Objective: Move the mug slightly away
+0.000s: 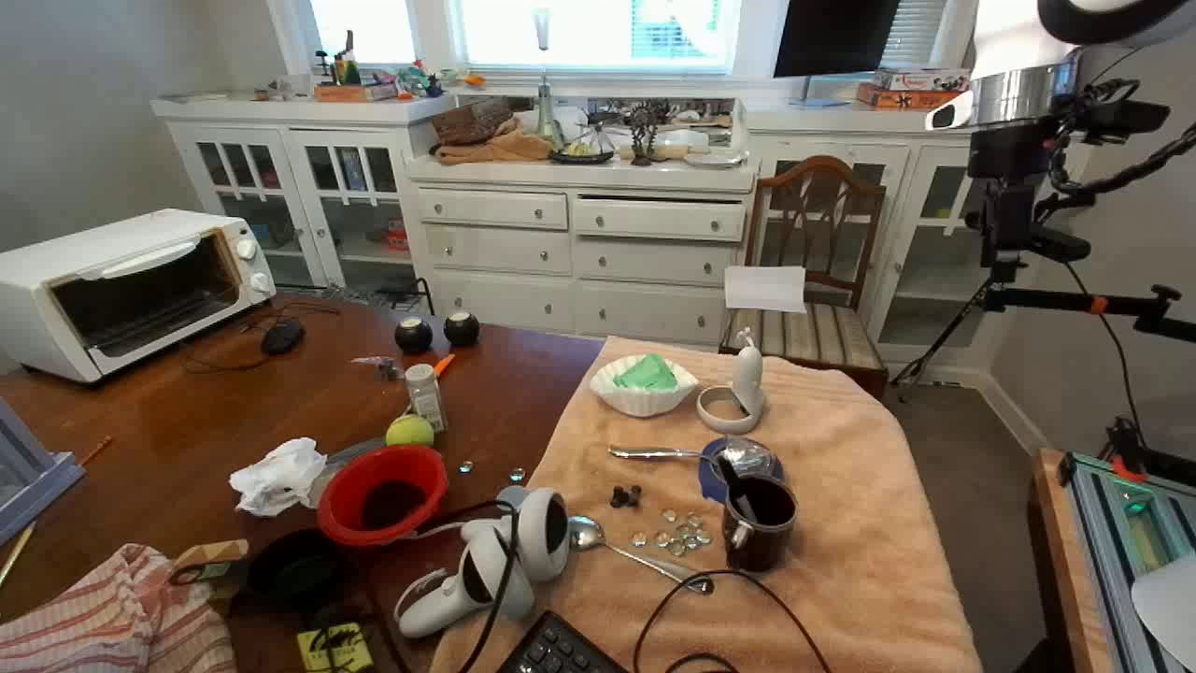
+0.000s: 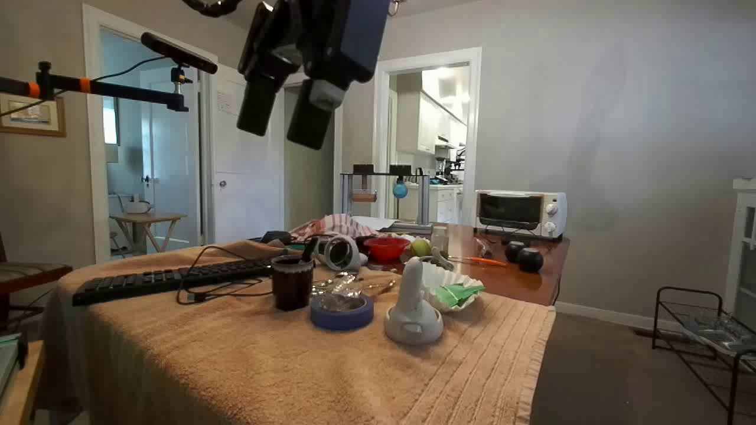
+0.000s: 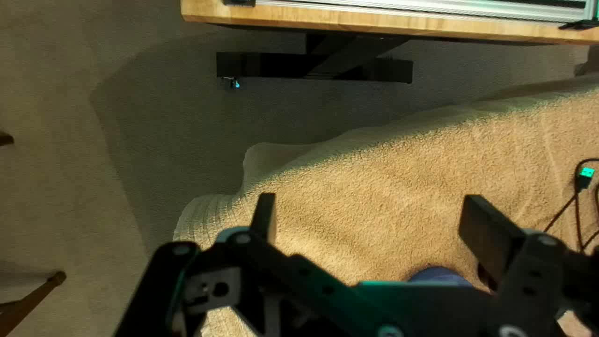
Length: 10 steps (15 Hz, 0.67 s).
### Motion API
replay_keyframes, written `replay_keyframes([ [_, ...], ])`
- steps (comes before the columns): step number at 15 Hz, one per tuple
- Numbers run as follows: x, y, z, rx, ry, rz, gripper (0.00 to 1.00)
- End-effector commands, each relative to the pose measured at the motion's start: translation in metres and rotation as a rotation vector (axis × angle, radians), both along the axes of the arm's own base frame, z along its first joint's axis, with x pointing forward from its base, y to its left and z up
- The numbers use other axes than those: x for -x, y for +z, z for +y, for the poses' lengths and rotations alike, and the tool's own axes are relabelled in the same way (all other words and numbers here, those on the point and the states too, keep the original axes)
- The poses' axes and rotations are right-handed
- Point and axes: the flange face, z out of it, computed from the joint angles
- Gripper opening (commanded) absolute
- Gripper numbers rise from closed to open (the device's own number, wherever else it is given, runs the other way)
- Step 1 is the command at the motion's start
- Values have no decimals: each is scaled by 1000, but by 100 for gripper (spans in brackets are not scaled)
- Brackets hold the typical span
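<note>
A glossy dark cylindrical mug (image 1: 764, 537) stands on a fuzzy peach towel (image 1: 864, 528). The black two-fingered tool (image 3: 368, 210) gapes wide.

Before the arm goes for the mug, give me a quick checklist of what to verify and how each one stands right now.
1. Gripper open and unloaded: ok.
2. Mug upright on the towel: ok.
3. Gripper lined up with mug: not ok; the wrist view shows mostly towel in its gap.
4. Mug free of loose items: not ok; a dark-handled item sticks out.
5. Mug apart from blue tape roll: cannot tell; they sit close.
6. Mug's fill level: cannot tell.
</note>
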Motion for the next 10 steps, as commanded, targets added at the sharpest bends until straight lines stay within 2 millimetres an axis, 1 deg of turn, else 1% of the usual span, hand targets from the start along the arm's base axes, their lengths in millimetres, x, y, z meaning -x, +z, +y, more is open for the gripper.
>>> replay_keyframes([
  [1, 0, 1, 0, 0, 0, 1, 100],
  [3, 2, -5, 7, 3, -14, 4, 100],
  [5, 4, -8, 19, -1, -24, -6, 100],
  [7, 5, -12, 36, -7, -22, -6, 100],
  [10, -1, -16, 66, -49, 13, -117, 100],
])
